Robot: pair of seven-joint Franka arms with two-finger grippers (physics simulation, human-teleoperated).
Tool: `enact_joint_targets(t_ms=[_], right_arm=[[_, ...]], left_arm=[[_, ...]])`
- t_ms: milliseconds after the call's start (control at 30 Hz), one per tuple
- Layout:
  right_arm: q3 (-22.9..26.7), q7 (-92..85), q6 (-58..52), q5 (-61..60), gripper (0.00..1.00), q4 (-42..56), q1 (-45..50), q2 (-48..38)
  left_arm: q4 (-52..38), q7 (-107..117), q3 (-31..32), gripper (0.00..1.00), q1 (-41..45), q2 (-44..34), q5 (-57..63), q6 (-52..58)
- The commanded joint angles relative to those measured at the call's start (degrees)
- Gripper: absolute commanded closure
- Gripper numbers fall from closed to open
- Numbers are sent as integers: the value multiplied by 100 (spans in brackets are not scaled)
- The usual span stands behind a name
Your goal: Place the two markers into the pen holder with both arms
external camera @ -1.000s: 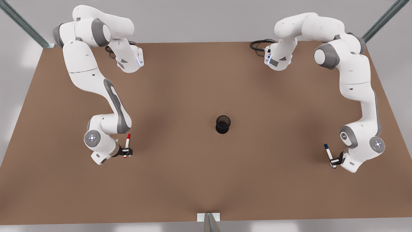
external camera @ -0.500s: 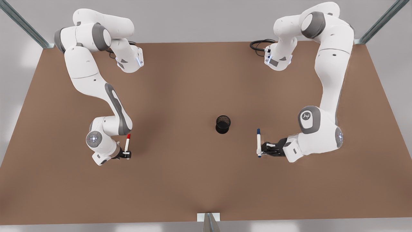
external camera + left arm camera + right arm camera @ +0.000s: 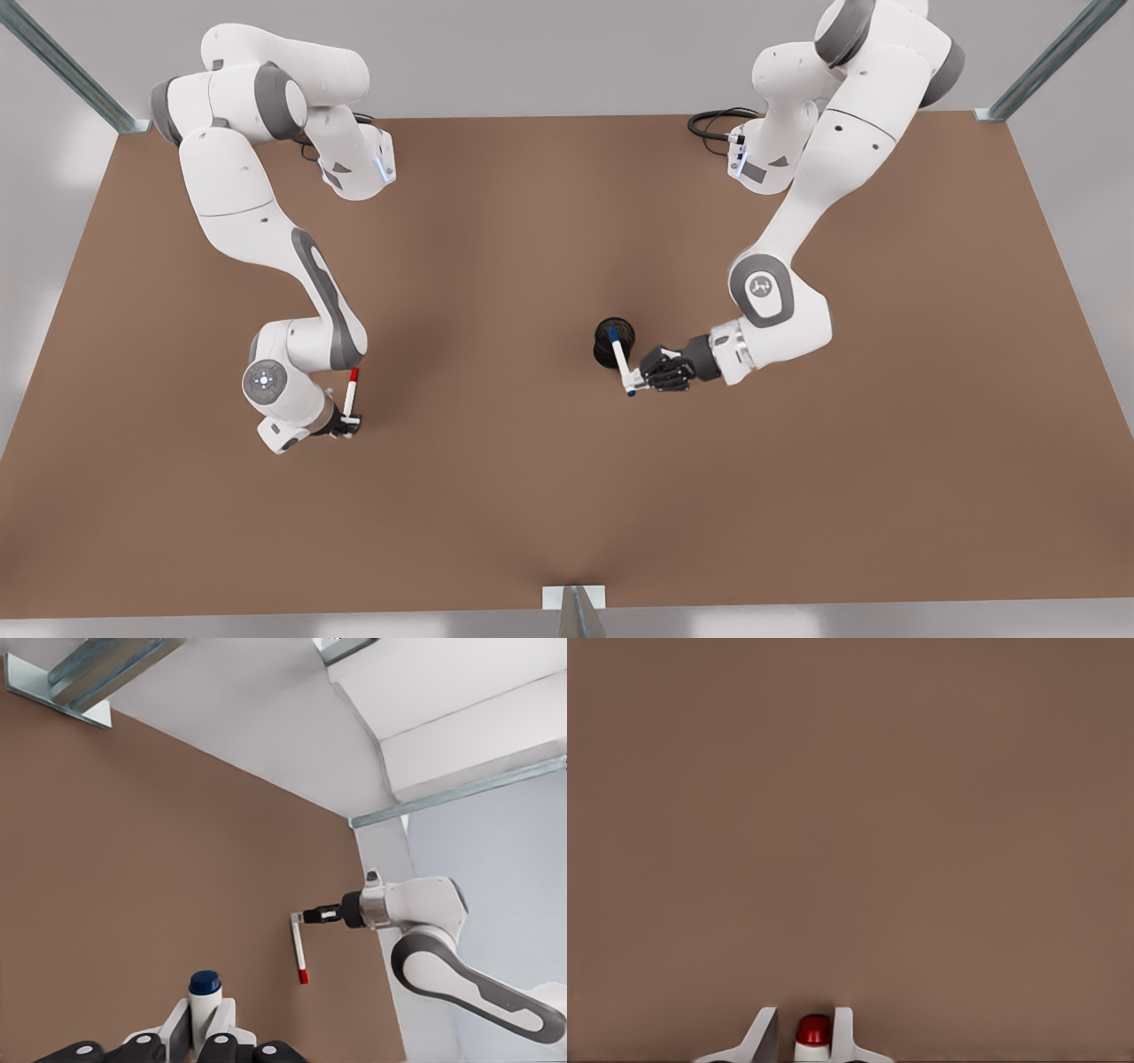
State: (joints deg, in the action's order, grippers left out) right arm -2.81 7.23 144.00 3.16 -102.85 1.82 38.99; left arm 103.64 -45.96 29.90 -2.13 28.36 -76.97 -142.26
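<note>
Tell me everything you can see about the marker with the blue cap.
The blue-capped marker is slim, with a white barrel and a dark blue cap. The left gripper is shut on its barrel. In the front view it is tilted, its cap end against the rim of the black mesh pen holder, its other end sticking out past the fingers. Whether the cap is inside cannot be told.

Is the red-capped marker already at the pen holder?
No, the right gripper holds the red-capped marker far off toward the front view's left of the pen holder.
</note>
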Motion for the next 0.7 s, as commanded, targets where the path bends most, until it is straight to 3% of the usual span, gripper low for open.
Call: enact_joint_targets(t_ms=[0, 233, 533, 667], right_arm=[[0, 77, -118, 1, 60, -16, 3, -23], [0, 77, -162, 1, 59, -209, -6, -119], [-9, 112, -144, 1, 60, -253, 3, -93], [-9, 112, -144, 1, 70, -253, 12, -93]], left_arm=[[-2, -4571, -2, 79, 19, 11, -230, -170], [130, -6065, 7, 79, 283, 73, -248, -531], [789, -6188, 139, 79, 292, -77, -380, -487], [789, -6557, 139, 78, 292, -50, -388, -513]])
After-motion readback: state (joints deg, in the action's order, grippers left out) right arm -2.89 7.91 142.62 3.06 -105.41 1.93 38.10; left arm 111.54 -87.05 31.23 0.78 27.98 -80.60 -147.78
